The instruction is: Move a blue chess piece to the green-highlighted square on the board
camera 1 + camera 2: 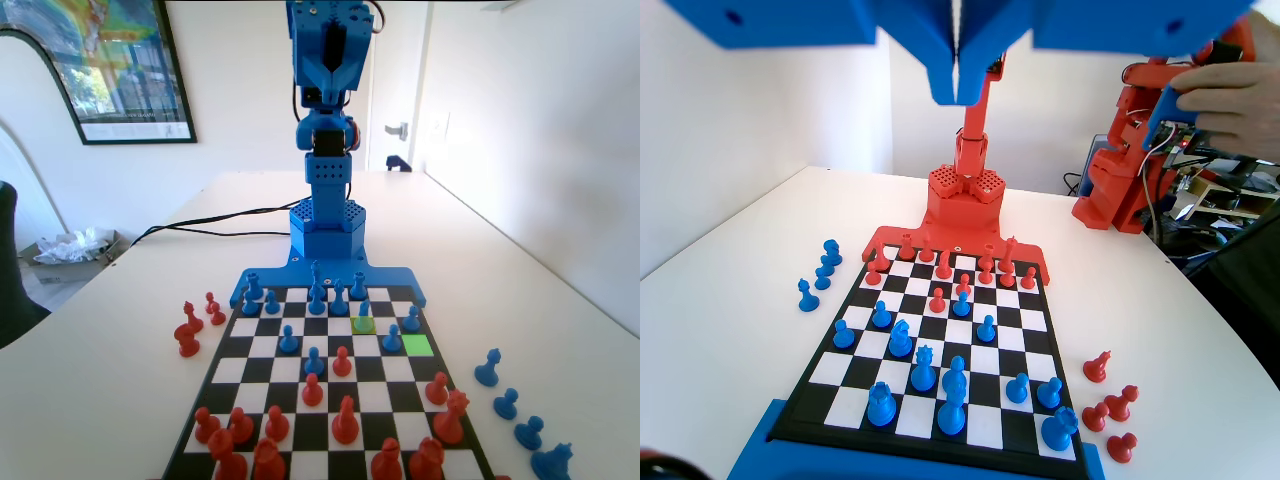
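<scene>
The board (262, 346) lies in front of the blue arm, with blue pieces at its far end and red ones at its near end in the fixed view. The green-highlighted square (418, 345) is bare, near the board's right edge. Two blue pawns (392, 339) (411, 320) stand just left of it and behind it. Another blue chess piece (364, 307) stands at the far side of a duller olive square (363, 325). My gripper (334, 80) is raised high above the arm's base. In the wrist view its jaws meet with nothing between them (958, 85), far above the board (940, 352).
Several red pieces (190, 330) stand off the board on the left in the fixed view, and several blue ones (510, 400) on the right. A black cable (200, 225) runs across the table behind the board's left side.
</scene>
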